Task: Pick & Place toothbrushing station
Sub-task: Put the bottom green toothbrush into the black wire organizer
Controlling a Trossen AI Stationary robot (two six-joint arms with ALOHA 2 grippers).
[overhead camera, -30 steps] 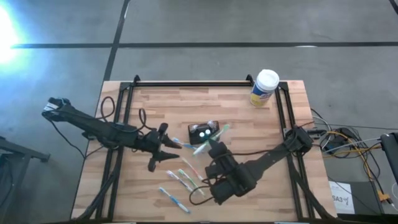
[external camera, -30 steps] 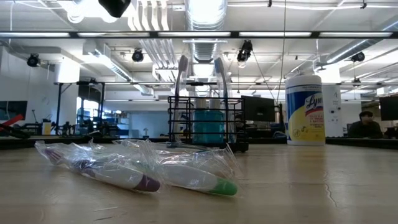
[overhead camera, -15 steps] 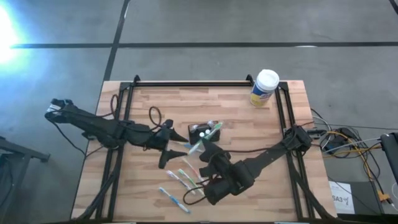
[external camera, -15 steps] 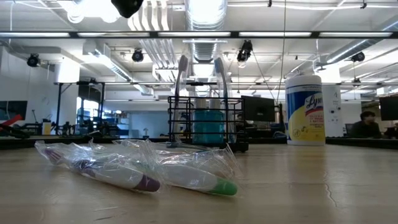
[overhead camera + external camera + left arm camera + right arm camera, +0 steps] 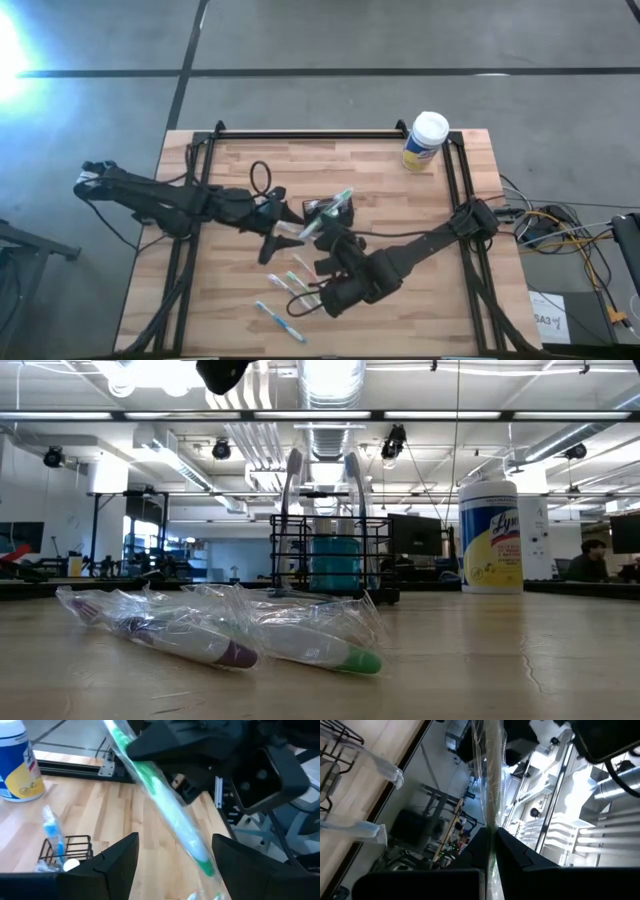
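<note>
The small black wire toothbrushing station (image 5: 322, 210) stands mid-table on the pale wood-plank table (image 5: 400, 290), holding wrapped brushes. Just beside it, my right gripper (image 5: 318, 232) is clamped on a green plastic-wrapped toothbrush (image 5: 331, 212) angled over the station. My left gripper (image 5: 287, 219) sits wide apart around that toothbrush's lower end, gripping nothing.

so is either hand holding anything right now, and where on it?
Right hand is shut on a wrapped green toothbrush, gripping it near its middle. Left hand is open beside that toothbrush, holding nothing.
</note>
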